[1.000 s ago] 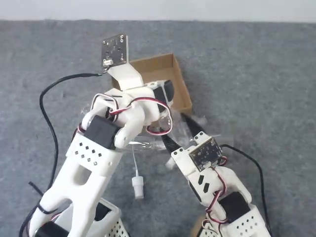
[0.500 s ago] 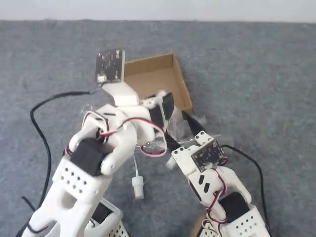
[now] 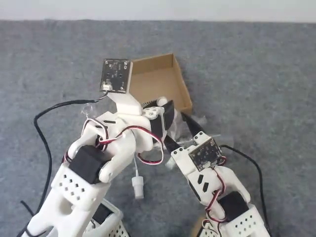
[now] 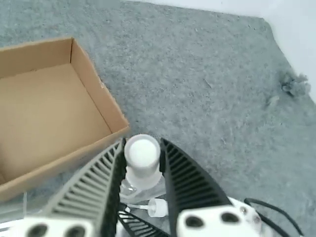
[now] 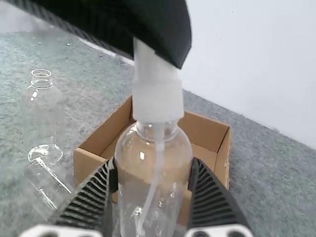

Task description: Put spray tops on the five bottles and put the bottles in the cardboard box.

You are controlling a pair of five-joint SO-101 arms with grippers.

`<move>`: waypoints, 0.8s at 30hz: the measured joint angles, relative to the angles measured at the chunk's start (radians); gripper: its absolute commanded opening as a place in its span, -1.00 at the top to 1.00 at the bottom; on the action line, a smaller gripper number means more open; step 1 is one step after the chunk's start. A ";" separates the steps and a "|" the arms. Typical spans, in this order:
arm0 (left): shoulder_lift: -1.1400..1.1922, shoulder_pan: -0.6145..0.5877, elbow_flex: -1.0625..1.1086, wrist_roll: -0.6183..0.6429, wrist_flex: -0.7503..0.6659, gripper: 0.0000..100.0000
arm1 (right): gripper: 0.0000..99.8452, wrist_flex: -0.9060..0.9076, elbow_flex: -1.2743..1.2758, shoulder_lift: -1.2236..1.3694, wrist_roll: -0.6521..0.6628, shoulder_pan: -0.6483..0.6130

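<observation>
Currently the right hand (image 5: 153, 173) is grasping the clear bottle (image 5: 148, 148) around its body and holding it upright, just in front of the cardboard box (image 3: 158, 81). The left hand (image 4: 142, 148) is reaching down from above with its fingers clenched on the white spray top (image 5: 157, 98), which is sitting on the neck of the bottle with its dip tube hanging inside. The step in hand is judged to be seating and tightening this top. To do it well, the operator should be keeping the top in line with the neck while turning it, since a tilted start is likely to cross the thread. The right hand should be gripping firmly enough that the bottle is not turning along with the top, yet not so hard that the thin wall is buckling. A second bottle (image 5: 42, 98) is standing uncapped near the box, another (image 5: 44, 185) is lying beside it, and a loose spray top (image 3: 137, 186) is lying on the grey worktop (image 3: 256, 74) between the arms.
</observation>
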 measured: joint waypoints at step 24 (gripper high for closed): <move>-0.008 0.100 -0.011 -0.413 0.044 0.97 | 0.99 0.000 0.000 0.000 0.002 -0.002</move>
